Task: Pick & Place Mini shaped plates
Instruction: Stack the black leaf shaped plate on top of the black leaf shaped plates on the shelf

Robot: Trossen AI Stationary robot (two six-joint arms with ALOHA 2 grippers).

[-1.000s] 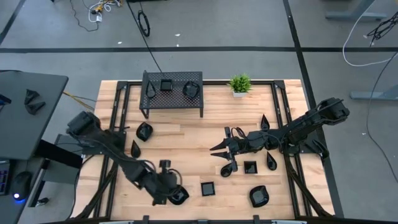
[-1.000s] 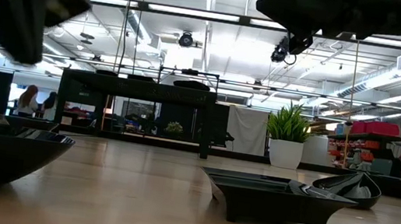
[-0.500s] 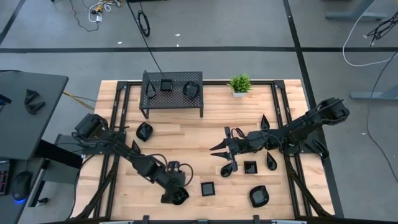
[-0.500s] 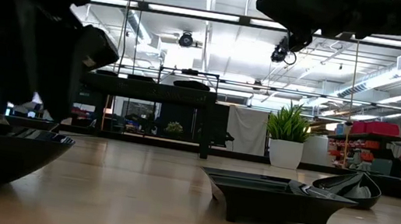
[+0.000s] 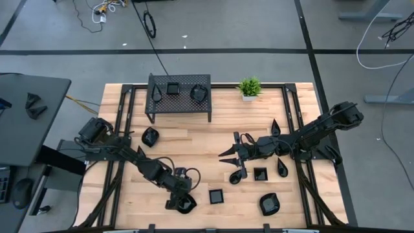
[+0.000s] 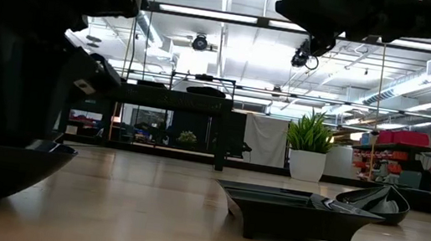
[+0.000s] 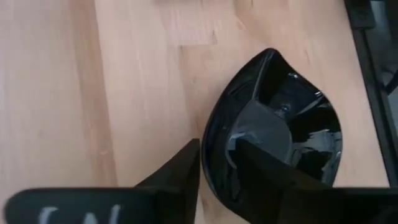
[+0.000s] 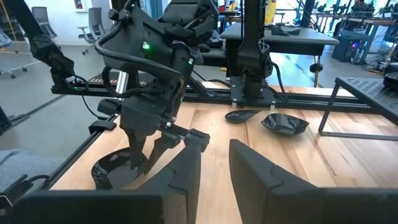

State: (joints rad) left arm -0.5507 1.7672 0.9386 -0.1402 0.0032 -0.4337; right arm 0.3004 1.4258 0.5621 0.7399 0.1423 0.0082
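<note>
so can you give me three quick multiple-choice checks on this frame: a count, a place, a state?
1. How many mini plates lie on top of the rack?
A three
B none
C five

2. Where does the plant stand?
A on the rack
B at the table's near edge
C on the table beside the rack

3. What state is the right gripper in?
A shut on a plate
B open and empty
C out of sight

Key:
1 A, the high view shows three dishes on the rack's top.
2 C, its pot sits on the wood next to the rack.
3 B, the right wrist view shows only a bare gap between its fingers.
</note>
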